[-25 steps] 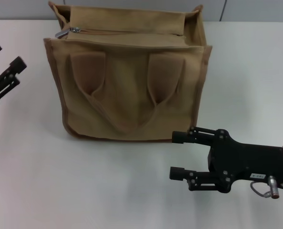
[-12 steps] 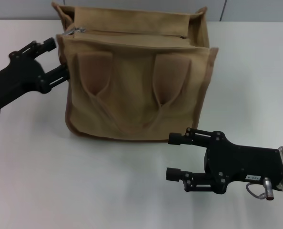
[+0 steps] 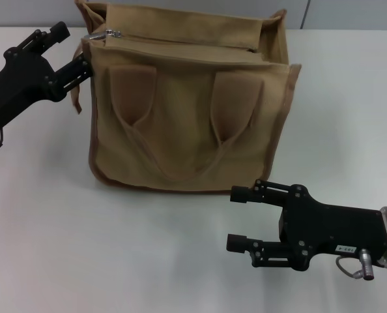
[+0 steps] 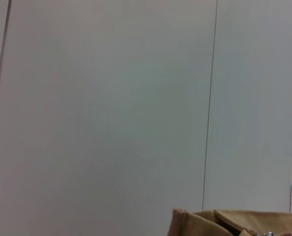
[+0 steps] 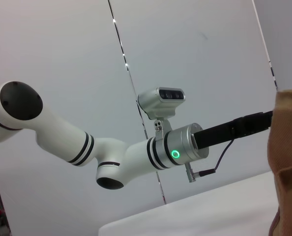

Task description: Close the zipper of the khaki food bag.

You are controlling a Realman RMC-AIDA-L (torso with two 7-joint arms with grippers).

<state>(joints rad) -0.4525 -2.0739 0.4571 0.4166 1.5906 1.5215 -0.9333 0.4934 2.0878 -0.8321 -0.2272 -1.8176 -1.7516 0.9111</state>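
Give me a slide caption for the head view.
Left gripper open at khaki food bag's zipper end; right gripper open in front.

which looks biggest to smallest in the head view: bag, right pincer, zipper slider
1. bag
2. right pincer, though it sits nearer the camera, so it looks larger than it is
3. zipper slider

The khaki food bag (image 3: pixel 187 111) stands upright toward the table's far side, its handles hanging flat against the near face. The zipper (image 3: pixel 180 40) crosses its top, silver slider at the far-left corner.
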